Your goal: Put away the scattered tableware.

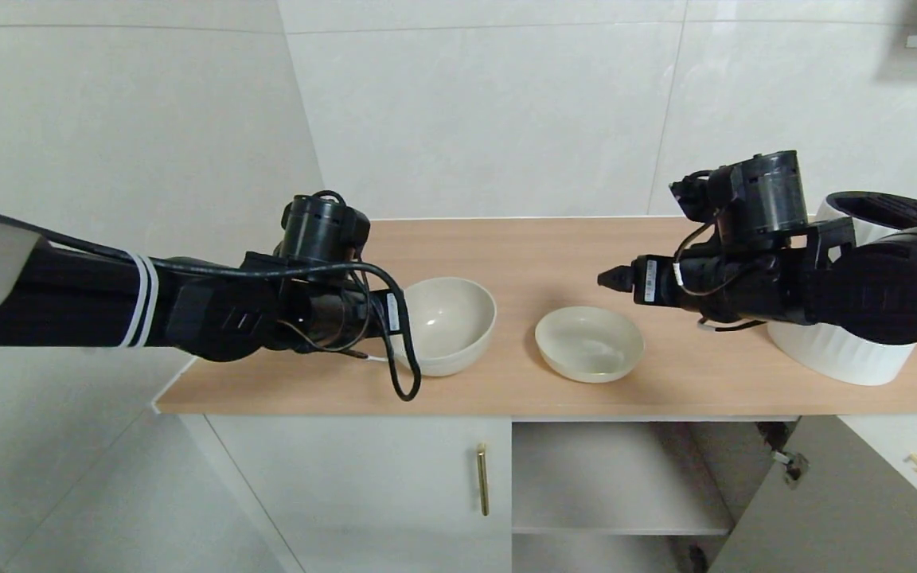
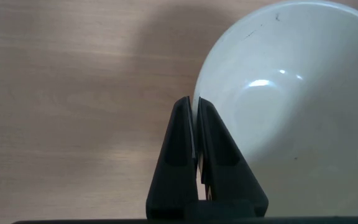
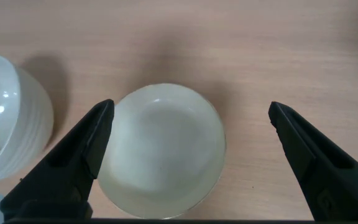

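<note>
Between the fingers (image 2: 182, 134) of your left gripper (image 2: 194, 104): the rim of the deep bowl (image 2: 291, 106), cream-white, glossy, steep-walled. The fingers are pinched almost flat together with only that thin wall in the gap, one pad inside the bowl and one outside. The bowl sits on the wooden countertop (image 1: 554, 247); not lifted, as far as I can judge.

Right gripper (image 3: 189, 107) is spread wide, holding nothing. The shallow bowl (image 3: 163, 149) lies below and between its fingers, both tips apart from the rim. It is pale, faintly translucent, low-sided and upright. It sits near the deep bowl, not touching.

Step in hand, by my reading: first pickup. Left has its grip; right is only lined up.

Next move for you: lift the deep bowl straight up and keep it level. A one-sided rim pinch on glazed ware may swing or slip. Right must drop and shift so one finger goes inside the rim before closing.

The open cabinet (image 1: 618, 477) under the counter looks the likely destination. A ribbed white container (image 1: 848, 362) sits under the right arm.
</note>
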You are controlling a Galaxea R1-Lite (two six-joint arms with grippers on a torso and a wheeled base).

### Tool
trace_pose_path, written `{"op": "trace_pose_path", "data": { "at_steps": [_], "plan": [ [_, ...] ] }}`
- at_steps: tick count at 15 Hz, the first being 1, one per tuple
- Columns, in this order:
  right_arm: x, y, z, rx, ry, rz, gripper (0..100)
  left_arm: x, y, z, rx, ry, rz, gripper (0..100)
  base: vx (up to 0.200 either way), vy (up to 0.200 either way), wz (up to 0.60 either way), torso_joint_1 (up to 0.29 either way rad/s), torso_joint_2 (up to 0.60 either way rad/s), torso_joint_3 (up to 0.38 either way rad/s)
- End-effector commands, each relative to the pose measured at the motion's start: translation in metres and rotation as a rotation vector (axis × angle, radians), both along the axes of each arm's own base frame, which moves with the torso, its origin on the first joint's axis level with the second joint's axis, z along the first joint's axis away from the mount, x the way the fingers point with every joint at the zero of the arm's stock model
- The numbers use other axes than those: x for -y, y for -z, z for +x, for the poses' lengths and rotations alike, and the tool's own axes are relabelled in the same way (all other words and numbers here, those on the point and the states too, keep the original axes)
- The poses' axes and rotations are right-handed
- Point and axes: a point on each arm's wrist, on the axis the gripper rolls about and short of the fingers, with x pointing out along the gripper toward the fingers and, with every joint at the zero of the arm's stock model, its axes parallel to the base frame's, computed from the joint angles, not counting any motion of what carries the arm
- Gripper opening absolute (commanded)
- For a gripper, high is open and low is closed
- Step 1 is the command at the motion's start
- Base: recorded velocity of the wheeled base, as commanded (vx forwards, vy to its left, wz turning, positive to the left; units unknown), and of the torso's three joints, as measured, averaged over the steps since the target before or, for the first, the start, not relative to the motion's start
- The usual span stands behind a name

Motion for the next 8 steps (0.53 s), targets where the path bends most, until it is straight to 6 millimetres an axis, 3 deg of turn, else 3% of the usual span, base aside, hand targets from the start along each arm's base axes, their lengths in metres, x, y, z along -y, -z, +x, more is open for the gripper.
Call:
{"op": "trace_pose_path", "data": {
  "at_steps": [1,5,8],
  "plan": [
    [0.001,-0.004,-0.002,-0.035,-0.001,-0.019,100,-0.01,-0.033,-0.02,0.076,-0.003,-0.035,0,0.0,0.0,0.0,0.0,0.0,0.0],
    [-0.003,0.012,0.006,-0.233,0.004,-0.116,100,-0.026,-0.079,-0.058,0.193,-0.005,-0.094,0,0.0,0.0,0.0,0.0,0.0,0.0],
    [-0.008,0.03,0.017,-0.268,0.033,-0.156,100,-0.033,-0.089,-0.065,0.222,-0.015,-0.106,0,0.0,0.0,0.0,0.0,0.0,0.0]
  ]
}}
